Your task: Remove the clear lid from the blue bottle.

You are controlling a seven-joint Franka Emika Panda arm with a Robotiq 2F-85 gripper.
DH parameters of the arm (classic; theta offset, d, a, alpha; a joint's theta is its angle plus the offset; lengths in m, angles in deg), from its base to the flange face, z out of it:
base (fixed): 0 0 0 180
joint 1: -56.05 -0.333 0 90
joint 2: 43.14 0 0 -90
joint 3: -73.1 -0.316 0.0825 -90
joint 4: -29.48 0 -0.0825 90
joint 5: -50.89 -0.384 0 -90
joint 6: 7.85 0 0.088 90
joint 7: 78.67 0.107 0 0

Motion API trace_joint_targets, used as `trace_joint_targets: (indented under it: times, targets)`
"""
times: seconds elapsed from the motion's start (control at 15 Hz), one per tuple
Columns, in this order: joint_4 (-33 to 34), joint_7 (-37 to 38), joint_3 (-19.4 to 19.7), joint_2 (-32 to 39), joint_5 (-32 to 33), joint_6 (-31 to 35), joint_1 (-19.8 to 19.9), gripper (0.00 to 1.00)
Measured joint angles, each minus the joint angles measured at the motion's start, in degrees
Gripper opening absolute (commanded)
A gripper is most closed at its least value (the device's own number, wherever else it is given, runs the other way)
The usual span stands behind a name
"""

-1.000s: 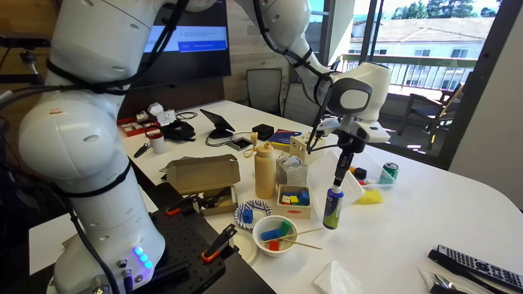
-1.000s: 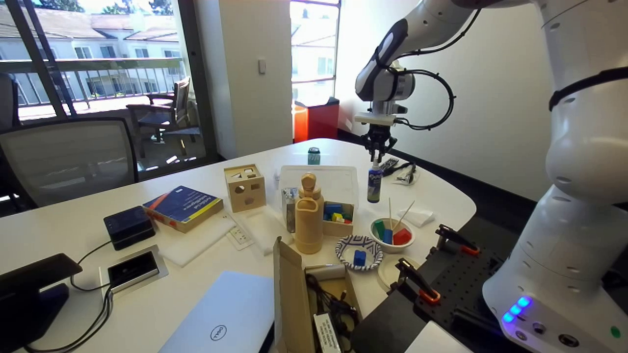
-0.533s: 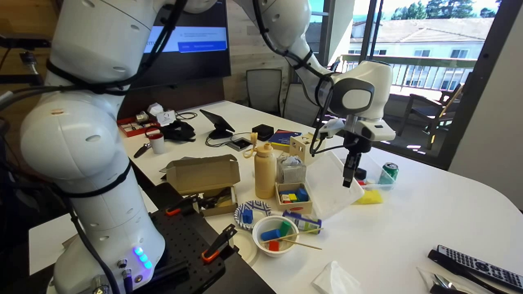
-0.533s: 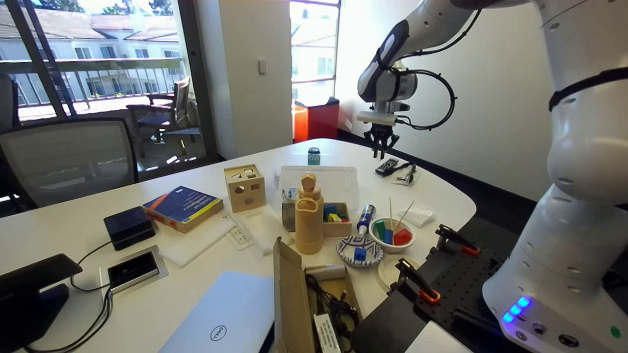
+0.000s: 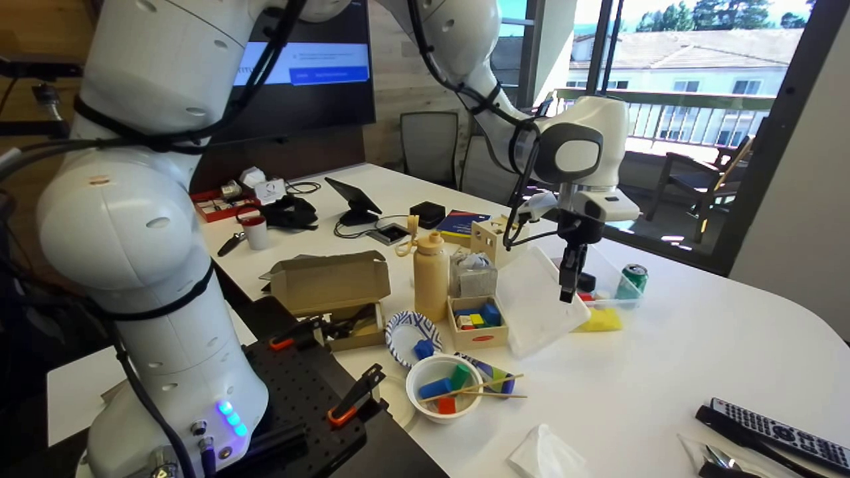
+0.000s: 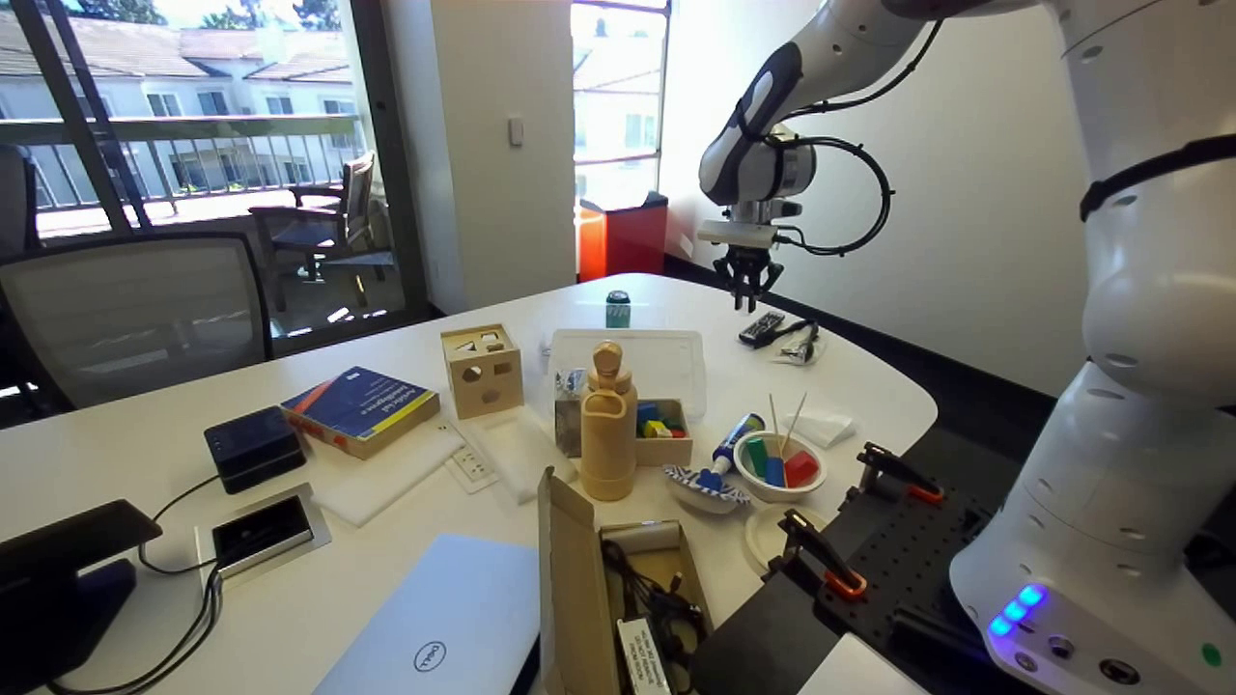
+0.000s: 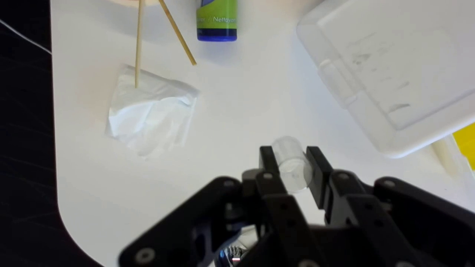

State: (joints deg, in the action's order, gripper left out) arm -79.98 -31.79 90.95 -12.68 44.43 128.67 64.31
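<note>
Clamped on the clear lid (image 7: 292,163) here, pressing a fingertip against either side! Hanging there in the gripper (image 6: 745,303), over the white table (image 7: 230,118), showing a little beyond the tips. Already off the blue bottle (image 7: 217,26), so, by judgement, well past the main step.

Now over to that bottle: down on its side, at the top edge of the wrist view, well apart from the fingers. Lying bottom end towards them, stretching lengthwise away to the patterned plate (image 5: 396,335), and in an exterior view seeming to reach over the tilted rim with the nozzle (image 6: 721,465). Touching there? Hard to tell. Just beside the white bowl (image 6: 777,495), too.

And turning on exactly this, probably: having the lid at the fingertips and the bottle off on the side of the robot's base (image 5: 176,372). Likely calling for a plumb descent onto the table, short of that bottom end, between the white tissue (image 7: 152,107) and the plastic tub cover (image 7: 408,74), before parting the fingers. Worth watching: clipping the bottle and setting it rolling, or letting go too high and losing the lid across the table.
</note>
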Motion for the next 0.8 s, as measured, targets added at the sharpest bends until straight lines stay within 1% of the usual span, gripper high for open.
trace_joint_targets:
  times: [0.2,0.33,0.6,0.8]
  targets:
    - [0.0,-0.22,-0.47,0.97,-1.2,1.56,0.77,0.06]
    - [0.09,-0.88,-1.49,2.98,-3.38,4.53,2.21,0.06]
    - [1.54,-5.67,-5.24,9.47,-10.71,11.03,6.81,0.06]
    - [4.35,-9.11,-7.82,15.41,-15.45,12.11,10.11,0.06]
